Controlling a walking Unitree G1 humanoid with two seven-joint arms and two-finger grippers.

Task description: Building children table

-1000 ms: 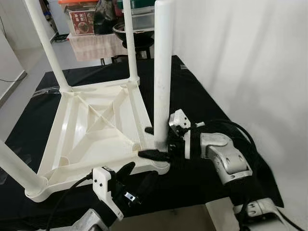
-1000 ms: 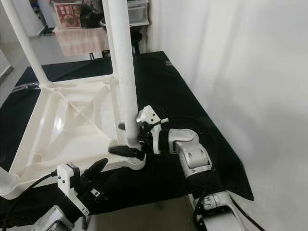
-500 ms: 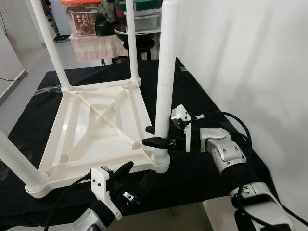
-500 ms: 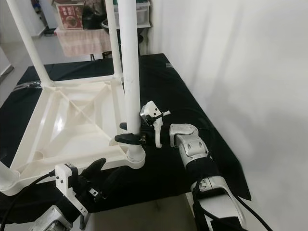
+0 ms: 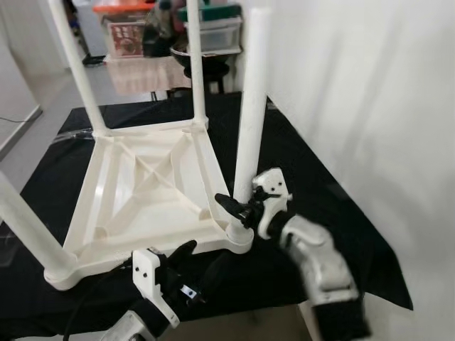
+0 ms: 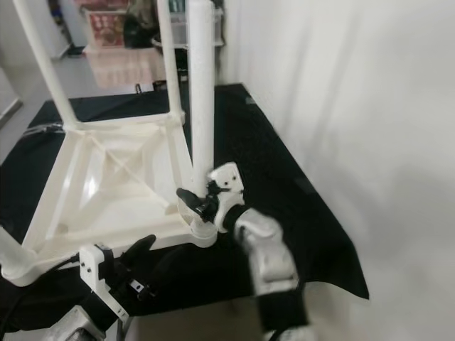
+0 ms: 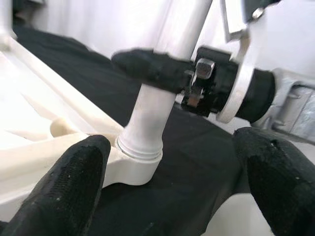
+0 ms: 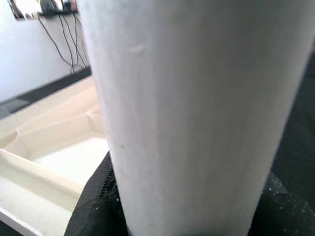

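Observation:
A white plastic children's table [image 5: 142, 192] lies upside down on a black cloth [image 5: 320, 192], its legs pointing up. My right gripper [image 5: 238, 206] is shut on the near right leg [image 5: 249, 106], just above its corner socket [image 5: 238, 238]. One black finger [image 7: 147, 66] crosses the front of that leg, which stands close before the right wrist camera [image 8: 187, 113]. My left gripper [image 5: 205, 256] is open, low at the table's near edge beside the same corner, touching nothing. Its fingers [image 7: 74, 182] frame the socket.
The three other legs stand upright: far left [image 5: 78, 71], far right [image 5: 195, 64], near left [image 5: 25, 227]. A white wall [image 5: 370, 92] runs close along the right. Boxes and a stool with a dark pan [image 5: 206, 57] stand behind. The cloth's front edge [image 5: 284, 302] is near.
My right gripper has slid a little up the near right leg from its socket, and the right forearm has swung toward me. The left gripper has stayed where it was.

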